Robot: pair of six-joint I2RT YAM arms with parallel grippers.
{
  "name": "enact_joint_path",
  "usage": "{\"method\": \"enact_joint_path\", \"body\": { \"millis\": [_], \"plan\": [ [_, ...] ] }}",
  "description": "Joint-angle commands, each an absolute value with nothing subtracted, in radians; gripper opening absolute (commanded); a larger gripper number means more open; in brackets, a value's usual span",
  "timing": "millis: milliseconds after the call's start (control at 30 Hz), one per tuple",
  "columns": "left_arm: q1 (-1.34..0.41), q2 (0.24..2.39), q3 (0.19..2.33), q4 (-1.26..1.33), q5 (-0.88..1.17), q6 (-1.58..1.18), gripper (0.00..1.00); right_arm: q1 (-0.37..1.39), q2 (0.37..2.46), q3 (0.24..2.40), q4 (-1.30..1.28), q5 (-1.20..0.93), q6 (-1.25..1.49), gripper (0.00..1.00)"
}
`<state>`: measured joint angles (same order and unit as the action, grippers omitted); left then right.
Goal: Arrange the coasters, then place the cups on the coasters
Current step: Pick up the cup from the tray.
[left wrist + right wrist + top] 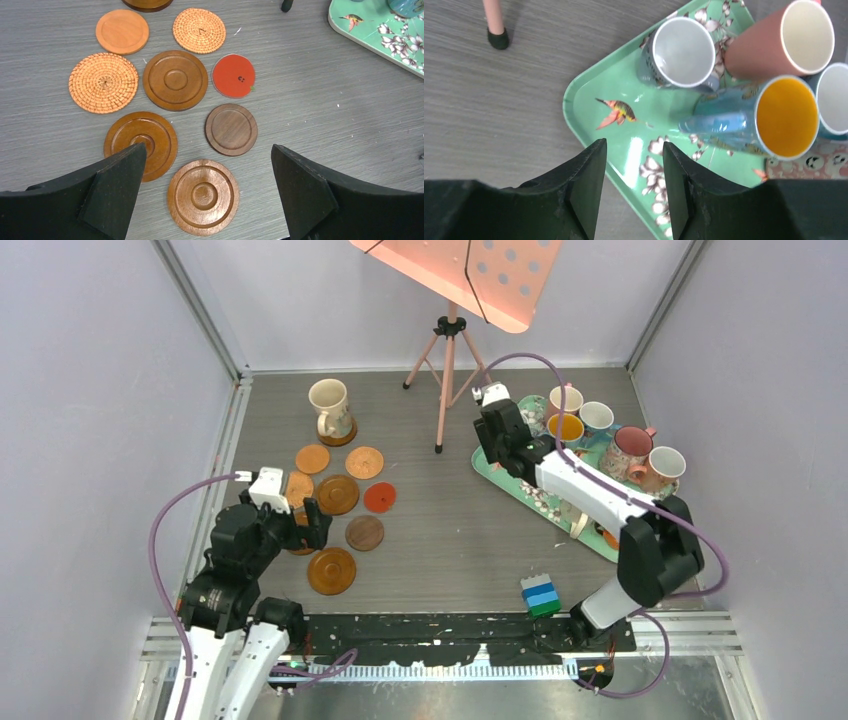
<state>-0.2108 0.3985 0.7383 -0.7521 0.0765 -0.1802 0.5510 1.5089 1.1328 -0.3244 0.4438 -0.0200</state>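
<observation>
Several round coasters lie left of centre: a grooved brown coaster [202, 197] [331, 570] sits below and between my left gripper's [207, 150] [313, 523] wide open fingers, and a second one [141, 142] is partly hidden by the left finger. A dark coaster [231, 129], a red coaster [233, 75] and woven ones [103, 82] lie beyond. A cream cup [329, 405] stands on a coaster [342, 434]. Other cups stand on the mint tray [589, 90] [497, 478], among them a grey one [679, 52] and a blue one, orange inside [774, 117]. My right gripper [634, 144] [508, 445] hovers over the tray's edge, jaws narrowly apart and empty.
A pink-legged tripod [447, 370] with a pink perforated panel [470, 270] stands at the back centre, one foot [499, 39] near the tray corner. A stack of green, blue and white blocks [540, 595] sits near the front edge. Walls close both sides.
</observation>
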Motion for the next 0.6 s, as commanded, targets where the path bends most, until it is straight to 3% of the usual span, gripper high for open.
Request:
{"method": "enact_joint_path", "body": {
  "millis": [0,567],
  "plan": [
    [-0.230,0.405,0.740,-0.695,0.057,-0.189,0.99,0.534,1.594,1.235,-0.237,0.444,-0.151,0.53],
    [-0.252,0.403,0.732,-0.709,0.038,-0.175,0.99,0.484,1.848,1.384,-0.250,0.499,-0.261,0.54]
  ]
}}
